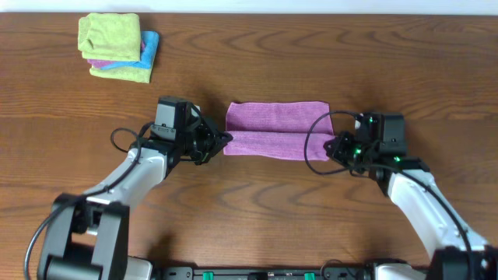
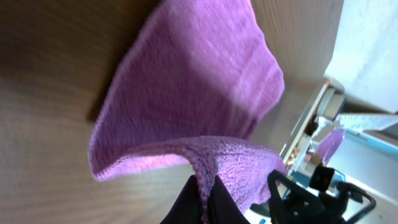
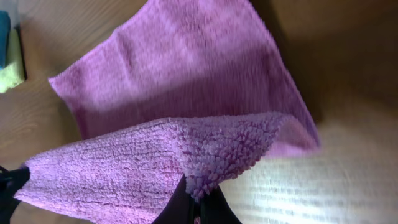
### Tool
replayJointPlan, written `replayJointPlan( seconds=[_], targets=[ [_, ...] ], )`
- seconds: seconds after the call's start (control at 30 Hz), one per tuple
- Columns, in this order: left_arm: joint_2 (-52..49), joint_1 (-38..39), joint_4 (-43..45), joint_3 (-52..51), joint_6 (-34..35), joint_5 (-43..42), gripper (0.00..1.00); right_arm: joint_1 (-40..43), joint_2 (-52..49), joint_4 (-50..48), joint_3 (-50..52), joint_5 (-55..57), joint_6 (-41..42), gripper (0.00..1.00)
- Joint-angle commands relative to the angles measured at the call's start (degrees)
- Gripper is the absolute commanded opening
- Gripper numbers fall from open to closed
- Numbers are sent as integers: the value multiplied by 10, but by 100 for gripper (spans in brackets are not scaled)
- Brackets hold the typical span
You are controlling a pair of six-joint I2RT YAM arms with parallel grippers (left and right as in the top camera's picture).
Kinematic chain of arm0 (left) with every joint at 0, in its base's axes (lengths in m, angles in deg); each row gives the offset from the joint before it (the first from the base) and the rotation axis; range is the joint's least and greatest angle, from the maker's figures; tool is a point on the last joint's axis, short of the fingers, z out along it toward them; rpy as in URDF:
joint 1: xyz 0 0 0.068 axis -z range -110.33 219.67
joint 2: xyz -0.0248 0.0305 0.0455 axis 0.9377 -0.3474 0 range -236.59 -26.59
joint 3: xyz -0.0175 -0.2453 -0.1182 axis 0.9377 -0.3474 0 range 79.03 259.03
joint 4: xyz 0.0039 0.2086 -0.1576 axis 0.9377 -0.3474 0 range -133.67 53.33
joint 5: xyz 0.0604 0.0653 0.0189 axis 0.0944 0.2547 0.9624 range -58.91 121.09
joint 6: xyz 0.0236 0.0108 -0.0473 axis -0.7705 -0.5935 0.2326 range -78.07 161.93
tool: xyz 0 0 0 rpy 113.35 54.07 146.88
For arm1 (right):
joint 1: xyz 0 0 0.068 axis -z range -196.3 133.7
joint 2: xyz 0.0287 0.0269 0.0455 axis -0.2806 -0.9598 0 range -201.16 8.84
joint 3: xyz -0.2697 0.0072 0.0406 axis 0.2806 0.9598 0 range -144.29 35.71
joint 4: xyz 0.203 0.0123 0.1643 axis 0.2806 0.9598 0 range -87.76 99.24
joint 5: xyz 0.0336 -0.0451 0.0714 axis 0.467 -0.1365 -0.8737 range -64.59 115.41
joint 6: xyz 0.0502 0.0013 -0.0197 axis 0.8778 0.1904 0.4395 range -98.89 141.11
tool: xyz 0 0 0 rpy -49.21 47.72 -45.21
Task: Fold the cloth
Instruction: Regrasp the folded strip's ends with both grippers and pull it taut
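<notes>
A purple cloth (image 1: 278, 117) lies in the middle of the wooden table, its near edge lifted and folded over toward the far edge. My left gripper (image 1: 224, 140) is shut on the cloth's near-left corner (image 2: 202, 180). My right gripper (image 1: 336, 144) is shut on the near-right corner (image 3: 199, 183). Both corners are held a little above the table. The raised flap (image 3: 124, 168) hangs between the two grippers over the flat far half (image 3: 180, 68). The far half also shows in the left wrist view (image 2: 186, 81).
A stack of folded cloths (image 1: 117, 47), yellow-green, pink and blue, sits at the far left of the table (image 1: 249, 202). A bit of it shows at the left edge of the right wrist view (image 3: 7, 53).
</notes>
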Motion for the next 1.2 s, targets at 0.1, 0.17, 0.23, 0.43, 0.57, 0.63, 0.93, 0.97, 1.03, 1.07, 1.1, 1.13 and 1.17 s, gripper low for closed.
replayJointPlan(
  seconds=[0.1,0.17,0.23,0.43,0.57,0.63,0.93,0.97,1.03,1.07,1.1,1.13,1.17],
  targets=[
    [-83,-11,7,68,12,76,6,5,-56,-32,-53,96,8,1],
    [-115,-11,11,107,7,78,6,5,-79,-41,-75,102,7,1],
    [-140,-11,10,141,3,78,6,5,-98,-52,-90,102,6,1],
    [-195,-11,10,209,1,86,6,5,-153,-82,-129,110,6,1],
    [-214,-11,10,222,1,94,6,5,-191,-92,-156,122,5,1],
    [-217,-11,8,222,1,102,6,5,-212,-96,-169,121,1,1],
    [-218,-11,-4,222,0,126,6,5,-268,-108,-193,135,-13,1],
    [-218,-11,-9,222,0,130,6,5,-268,-108,-193,138,-15,1],
    [-218,-11,-15,222,-4,131,6,3,-268,-108,-193,142,-21,4],
    [-218,-11,-16,222,-5,131,6,3,-268,-108,-193,142,-21,8],
    [-218,-11,-16,222,-6,130,6,2,-268,-107,-193,142,-21,16],
    [-218,-11,-16,222,-8,129,6,2,-268,-105,-193,142,-21,26],
    [-217,-11,-16,222,-8,129,7,1,-268,-104,-193,141,-21,35]
  ],
)
